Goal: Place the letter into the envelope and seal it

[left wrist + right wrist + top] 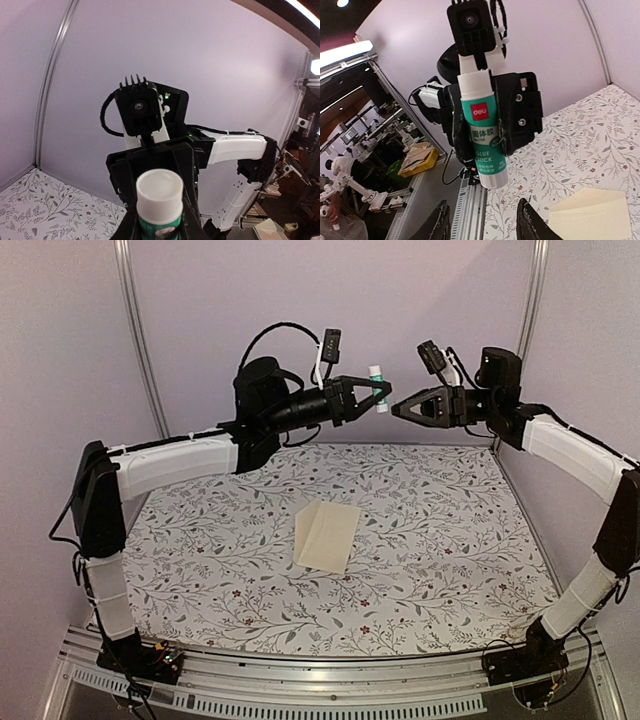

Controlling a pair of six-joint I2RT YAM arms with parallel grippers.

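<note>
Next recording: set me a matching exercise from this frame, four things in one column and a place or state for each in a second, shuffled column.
Things
1. glue stick
2. envelope
3. right gripper
4. left gripper

Places or states
A. lying flat on the floral table
B. jaws apart, nothing between them
C. green and white, up in the air above the table
D. closed on the glue stick

Right pairs: 1-C, 2-A, 3-B, 4-D
</note>
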